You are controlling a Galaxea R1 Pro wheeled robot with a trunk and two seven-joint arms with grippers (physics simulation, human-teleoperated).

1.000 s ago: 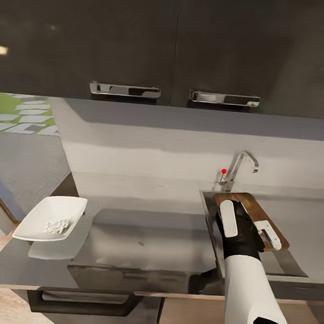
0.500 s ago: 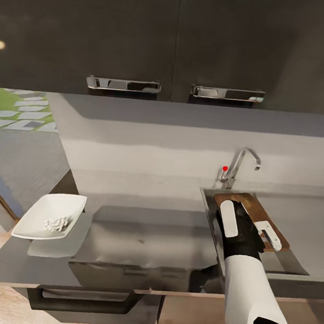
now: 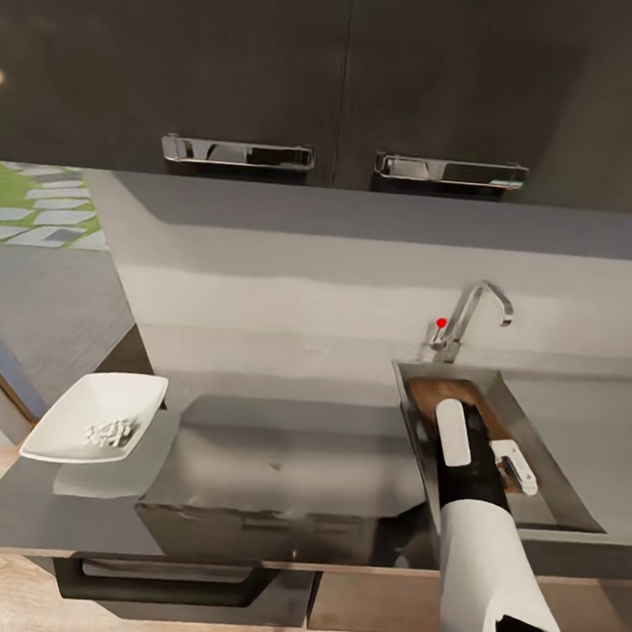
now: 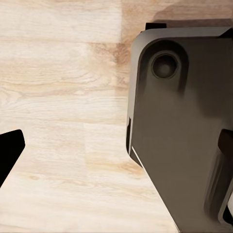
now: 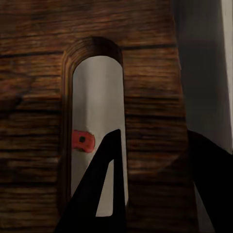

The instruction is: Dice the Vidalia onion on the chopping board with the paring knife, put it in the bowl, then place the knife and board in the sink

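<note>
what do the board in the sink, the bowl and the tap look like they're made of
The board looks like dark brown wood, with grain lines plain in the right wrist view. The bowl seems glazed ceramic, smooth and white, though it could be plastic. The tap looks like polished chrome metal, bright and reflective.

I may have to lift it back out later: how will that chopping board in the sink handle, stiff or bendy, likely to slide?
The chopping board looks like a solid wooden slab, so probably stiff. Its handle slot gives a hold. On the smooth sink it may well slide if pushed.
</note>
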